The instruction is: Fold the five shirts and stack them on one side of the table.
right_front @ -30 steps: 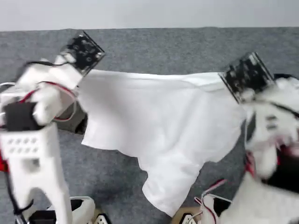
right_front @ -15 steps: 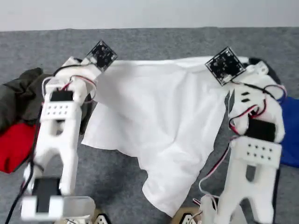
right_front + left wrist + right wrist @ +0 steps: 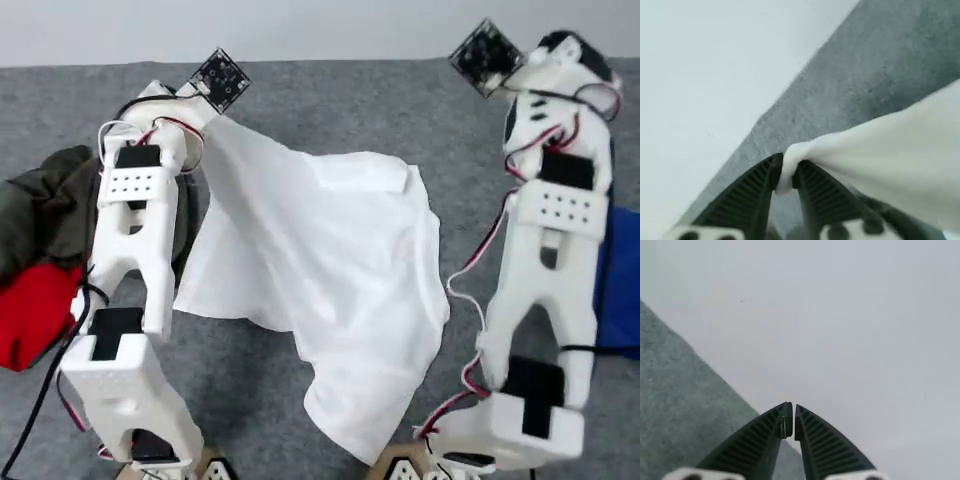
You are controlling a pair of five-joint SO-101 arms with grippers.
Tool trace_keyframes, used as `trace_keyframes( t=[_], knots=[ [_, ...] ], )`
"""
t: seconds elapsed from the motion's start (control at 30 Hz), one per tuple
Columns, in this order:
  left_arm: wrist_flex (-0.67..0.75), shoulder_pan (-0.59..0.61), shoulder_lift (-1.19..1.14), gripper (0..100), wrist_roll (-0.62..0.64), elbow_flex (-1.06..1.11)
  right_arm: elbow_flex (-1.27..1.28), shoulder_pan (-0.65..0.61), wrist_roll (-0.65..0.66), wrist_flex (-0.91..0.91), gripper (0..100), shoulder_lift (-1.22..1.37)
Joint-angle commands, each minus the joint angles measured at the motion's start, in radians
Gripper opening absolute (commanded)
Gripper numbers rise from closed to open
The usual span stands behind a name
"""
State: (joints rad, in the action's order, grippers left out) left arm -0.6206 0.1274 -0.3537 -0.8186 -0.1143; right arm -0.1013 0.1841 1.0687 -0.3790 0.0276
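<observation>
Shirt [image 3: 330, 280], white: corner pinched in left gripper [image 3: 786, 172], held up at table's [image 3: 350, 100] far left; rest draped across centre. Right gripper [image 3: 789, 416]: closed, empty, far right. Olive heap [image 3: 40, 215], probably clothing, and red cloth [image 3: 30, 315] at left edge; blue cloth [image 3: 622, 270] at right.

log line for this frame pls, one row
left gripper: shut on white shirt corner | right gripper: shut, empty | red cloth: beside left arm | blue cloth: beside right arm
</observation>
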Motion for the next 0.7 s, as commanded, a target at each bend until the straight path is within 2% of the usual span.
trace_keyframes(
  t=[0.0,0.27,0.47,0.53,0.67],
  knots=[
    [-0.115,0.005,0.012,0,-0.026,-0.045,-0.083,-0.038,-0.028,-0.102,0.9,0.007],
    [-0.356,0.006,0.038,0,-0.020,-0.047,-0.087,-0.122,-0.394,-0.456,1.0,0.097],
    [-0.477,0.002,0.063,0,-0.020,-0.047,-0.087,-0.220,-0.644,-0.585,1.2,0.223],
    [-0.499,0.000,0.063,1,-0.020,-0.044,-0.087,-0.243,-0.740,-0.591,3.7,0.262],
    [-0.516,-0.003,0.057,1,-0.020,-0.041,-0.089,-0.280,-0.936,-0.587,15.3,0.317]
  ],
)
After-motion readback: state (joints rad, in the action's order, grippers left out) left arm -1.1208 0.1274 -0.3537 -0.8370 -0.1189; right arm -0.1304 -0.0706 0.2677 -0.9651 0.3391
